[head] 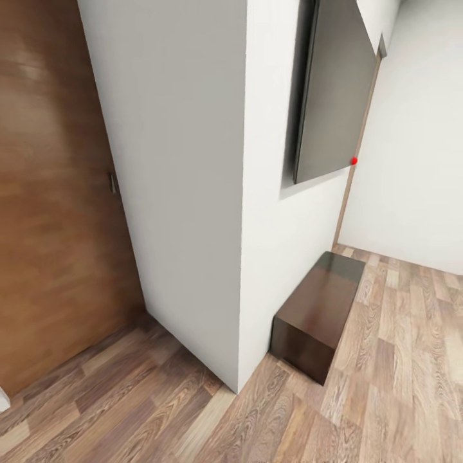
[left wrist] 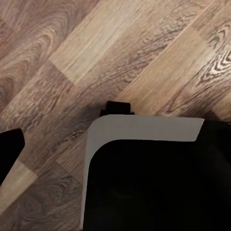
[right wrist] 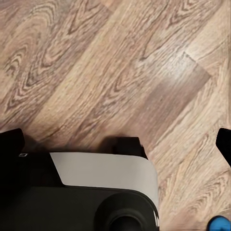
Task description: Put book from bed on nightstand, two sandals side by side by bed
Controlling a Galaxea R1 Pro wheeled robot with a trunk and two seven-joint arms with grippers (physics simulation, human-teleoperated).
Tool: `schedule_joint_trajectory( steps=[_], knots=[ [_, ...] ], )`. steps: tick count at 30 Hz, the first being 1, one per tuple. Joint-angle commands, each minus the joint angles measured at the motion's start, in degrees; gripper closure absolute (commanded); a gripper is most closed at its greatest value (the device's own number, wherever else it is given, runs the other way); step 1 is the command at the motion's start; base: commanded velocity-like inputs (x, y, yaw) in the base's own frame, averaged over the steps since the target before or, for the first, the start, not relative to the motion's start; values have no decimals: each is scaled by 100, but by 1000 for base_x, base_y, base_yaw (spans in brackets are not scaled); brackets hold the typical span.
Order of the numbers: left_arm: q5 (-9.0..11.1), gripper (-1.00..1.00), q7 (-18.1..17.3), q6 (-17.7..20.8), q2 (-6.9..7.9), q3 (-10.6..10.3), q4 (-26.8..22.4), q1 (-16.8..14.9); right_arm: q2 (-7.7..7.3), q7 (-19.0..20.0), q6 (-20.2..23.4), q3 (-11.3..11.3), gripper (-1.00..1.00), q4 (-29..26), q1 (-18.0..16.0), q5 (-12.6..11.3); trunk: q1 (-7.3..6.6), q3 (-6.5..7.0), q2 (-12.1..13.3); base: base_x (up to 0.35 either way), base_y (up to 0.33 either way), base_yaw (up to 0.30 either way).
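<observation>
The book, the bed and the nightstand are out of view. A small bright blue patch (right wrist: pixel 219 224) shows on the floor at the corner of the right wrist view, too little to tell whether it is a sandal. My right gripper (right wrist: pixel 117 142) hangs open over the plank floor, one black fingertip (right wrist: pixel 10 140) at each side of the frame, nothing between them. In the left wrist view my left gripper (left wrist: pixel 115 144) also points down at the floor. One black fingertip (left wrist: pixel 9 150) stands far out at the frame's edge, and nothing is held.
I face a white wall corner (head: pixel 244 257). A brown door (head: pixel 58 212) stands on its left. A small low dark-wood box (head: pixel 318 315) sits against the wall under a dark wall panel (head: pixel 331 90). Wood floor (head: pixel 399 386) runs on to the right. My base (left wrist: pixel 144 173) is below both grippers.
</observation>
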Motion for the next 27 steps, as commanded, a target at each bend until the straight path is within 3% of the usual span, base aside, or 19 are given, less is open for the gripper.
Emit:
schedule_joint_trajectory(
  steps=[1, 27],
  knots=[
    [27, -100, -6, -11, 6, 34, 3, -2, 1, -2, -14, -2, -100, 5, -5, 0, 0, -6, -3, 0, 0, -286],
    [39, -100, -16, -250, 40, 63, -6, -2, 1, -3, -6, -3, -100, 5, -5, -9, 0, -6, -3, 0, 0, -286]
  ],
)
